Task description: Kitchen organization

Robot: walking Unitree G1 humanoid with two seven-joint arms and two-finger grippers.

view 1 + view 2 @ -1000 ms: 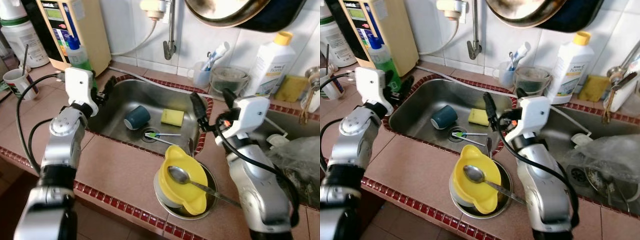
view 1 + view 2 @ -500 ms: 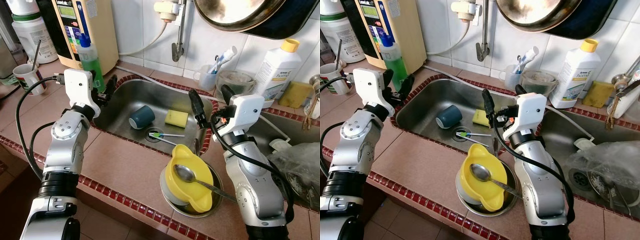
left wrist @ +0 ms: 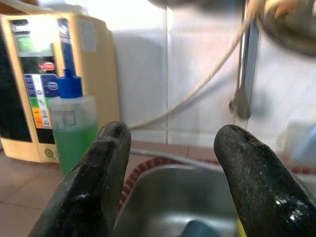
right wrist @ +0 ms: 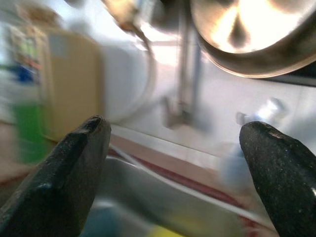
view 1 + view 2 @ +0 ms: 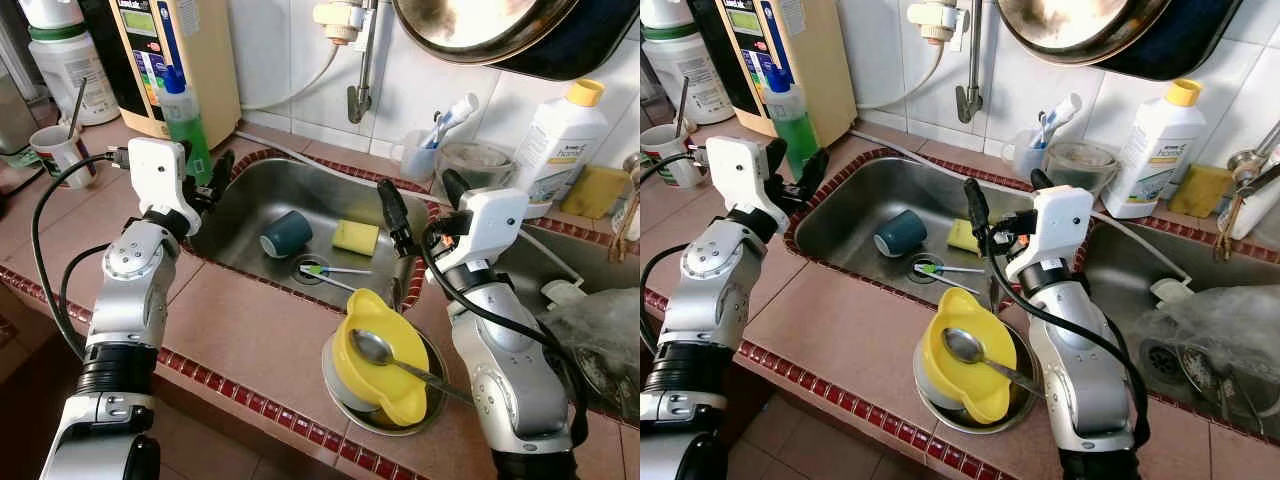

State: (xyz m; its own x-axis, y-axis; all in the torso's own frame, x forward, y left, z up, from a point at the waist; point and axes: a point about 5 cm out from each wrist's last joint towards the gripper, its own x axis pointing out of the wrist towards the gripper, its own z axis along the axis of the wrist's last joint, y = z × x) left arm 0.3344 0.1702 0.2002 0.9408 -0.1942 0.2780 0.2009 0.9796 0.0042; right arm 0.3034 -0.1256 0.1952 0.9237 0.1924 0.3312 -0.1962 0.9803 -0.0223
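Note:
A steel sink (image 5: 250, 180) holds a dark teal cup (image 5: 286, 232) on its side, a yellow sponge (image 5: 355, 237) and a green-tipped toothbrush (image 5: 335, 270) by the drain. On the counter in front, a yellow bowl (image 5: 385, 375) sits in a steel bowl (image 5: 425, 408), with a spoon (image 5: 372, 347) resting across it. My left gripper (image 5: 207, 172) hovers open over the sink's left rim, with nothing between its fingers. My right gripper (image 5: 415, 185) stands open above the sink's right rim, also holding nothing. The left wrist view looks past the open fingers (image 3: 106, 163) at the sink.
A green soap bottle (image 5: 182, 120) and a beige water unit (image 5: 180, 60) stand at the back left, a mug (image 5: 58, 152) further left. A tap (image 5: 360, 60), a toothbrush cup (image 5: 420, 155), a white bottle (image 5: 565, 140) and a hanging pan (image 5: 500, 30) line the wall. A plastic bag (image 5: 600, 340) lies at right.
The whole picture has shifted, so the camera has moved. Both grippers keep their places over the sink's rims and stay open.

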